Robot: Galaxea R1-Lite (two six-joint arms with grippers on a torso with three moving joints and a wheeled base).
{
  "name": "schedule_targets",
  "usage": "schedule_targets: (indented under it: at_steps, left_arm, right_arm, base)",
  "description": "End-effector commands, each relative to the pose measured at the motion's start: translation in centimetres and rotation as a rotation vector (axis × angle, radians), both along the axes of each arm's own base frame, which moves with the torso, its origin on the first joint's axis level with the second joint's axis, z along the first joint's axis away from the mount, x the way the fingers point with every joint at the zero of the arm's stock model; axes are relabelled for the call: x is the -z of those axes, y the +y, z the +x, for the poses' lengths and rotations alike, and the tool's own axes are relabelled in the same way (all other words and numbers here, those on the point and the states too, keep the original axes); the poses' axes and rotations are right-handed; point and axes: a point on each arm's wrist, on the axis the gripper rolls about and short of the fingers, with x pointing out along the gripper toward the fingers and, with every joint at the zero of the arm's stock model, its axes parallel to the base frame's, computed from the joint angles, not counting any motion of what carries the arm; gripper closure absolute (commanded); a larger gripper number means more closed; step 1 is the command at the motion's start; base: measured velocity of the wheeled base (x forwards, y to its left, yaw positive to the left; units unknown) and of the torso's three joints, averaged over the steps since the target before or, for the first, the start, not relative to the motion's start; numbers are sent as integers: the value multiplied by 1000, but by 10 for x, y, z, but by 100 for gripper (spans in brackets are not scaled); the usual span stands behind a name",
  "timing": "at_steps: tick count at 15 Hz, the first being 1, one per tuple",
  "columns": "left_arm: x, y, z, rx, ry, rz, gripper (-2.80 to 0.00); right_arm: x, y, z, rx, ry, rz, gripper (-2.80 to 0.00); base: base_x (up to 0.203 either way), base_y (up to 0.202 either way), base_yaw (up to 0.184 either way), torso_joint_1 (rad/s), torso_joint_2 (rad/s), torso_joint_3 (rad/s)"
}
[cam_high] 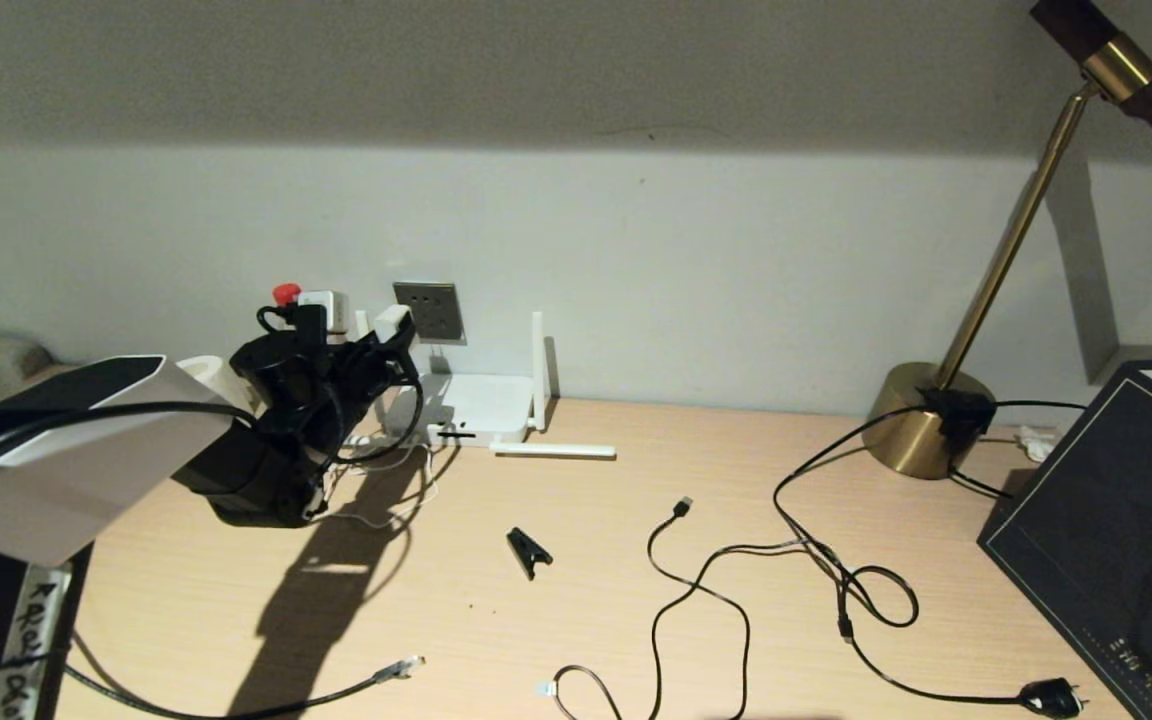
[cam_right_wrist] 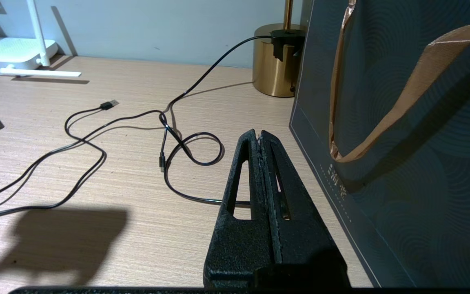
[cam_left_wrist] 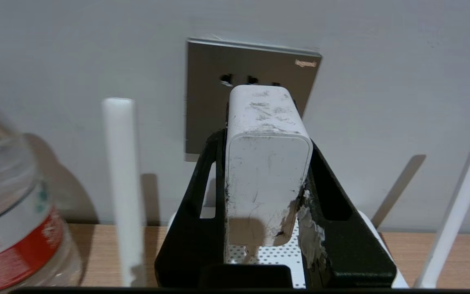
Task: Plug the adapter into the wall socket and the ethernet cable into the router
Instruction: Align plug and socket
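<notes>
white adapter (cam_left_wrist: 265,163) clamped in left claw (cam_left_wrist: 265,192) just before wall socket (cam_left_wrist: 251,94) in wrist view, right claw (cam_right_wrist: 261,141) closed, empty

My left gripper (cam_left_wrist: 265,163) holds the small white cube-shaped adapter (cam_left_wrist: 265,163) just before the square grey wall socket (cam_left_wrist: 206,102). Below it lies the flat white router (cam_high: 476,405); the long black ethernet cable (cam_high: 356,688) lies well behind, near me.
</notes>
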Motion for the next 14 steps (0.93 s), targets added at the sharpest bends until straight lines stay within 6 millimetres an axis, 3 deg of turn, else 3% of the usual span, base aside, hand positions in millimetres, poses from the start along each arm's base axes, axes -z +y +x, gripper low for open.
schedule_targets:
  at_steps: [1, 14]
  left_arm:
    - [1, 0, 6, -1, -5, -1, 0]
    - [5, 1, 19, -12, -15, -3, 0]
  right_arm:
    - [10, 0, 3, -1, 36, 0, 0]
    - [10, 0, 3, -1, 36, 0, 0]
  base:
    - [0, 0, 0, 0, 0, 0]
    - [0, 0, 0, 0, 0, 0]
